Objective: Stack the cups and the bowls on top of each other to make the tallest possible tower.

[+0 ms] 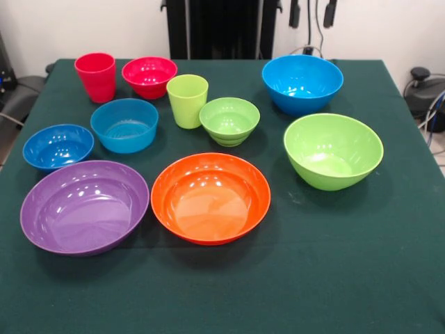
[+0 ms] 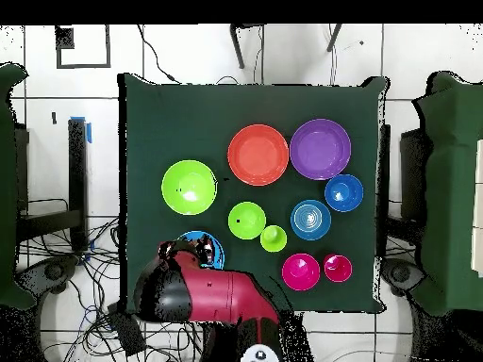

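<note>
The red and black arm [image 2: 212, 297] bends over the worktop's [image 2: 170, 123] robot-side edge, above a large blue bowl [image 1: 302, 83]. Its hand is open. Red cup [image 1: 96, 76], green cup [image 1: 187, 100] and the other bowls stand apart, unstacked.
</note>
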